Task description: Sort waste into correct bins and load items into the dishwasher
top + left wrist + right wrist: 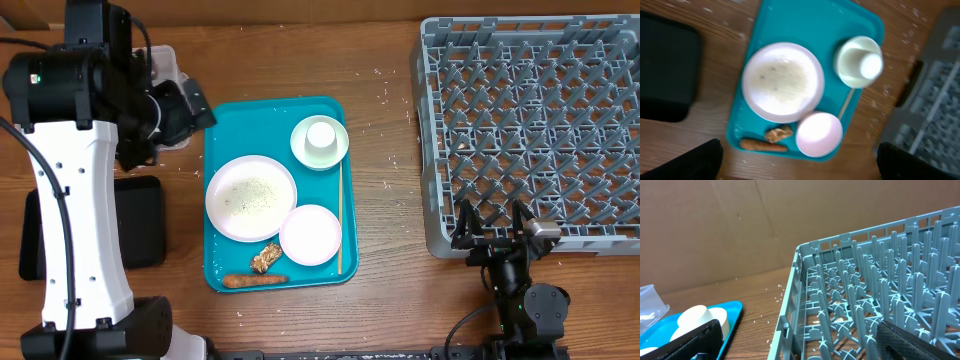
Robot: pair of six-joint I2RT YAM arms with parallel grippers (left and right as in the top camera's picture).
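A teal tray point(225, 120) holds a large plate point(250, 197) with rice grains on it, a small plate point(311, 234), a bowl point(320, 141) with a cup inside, a wooden stick point(340, 215), a carrot point(255, 281) and a brown lump point(267, 258). My left gripper point(196, 108) is open and empty, high over the tray's far left corner. Its view shows the large plate point(782, 81), bowl point(858, 61), small plate point(819, 134) and carrot point(763, 145). My right gripper point(492, 228) is open and empty at the front edge of the grey dish rack point(530, 130). No tissues or red wrapper show.
A black tray point(140, 220) lies left of the teal tray. A clear tub point(165, 62) sits at the far left, mostly hidden by my left arm. Loose rice grains dot the wood between tray and rack. A cardboard wall stands behind the rack point(865, 295).
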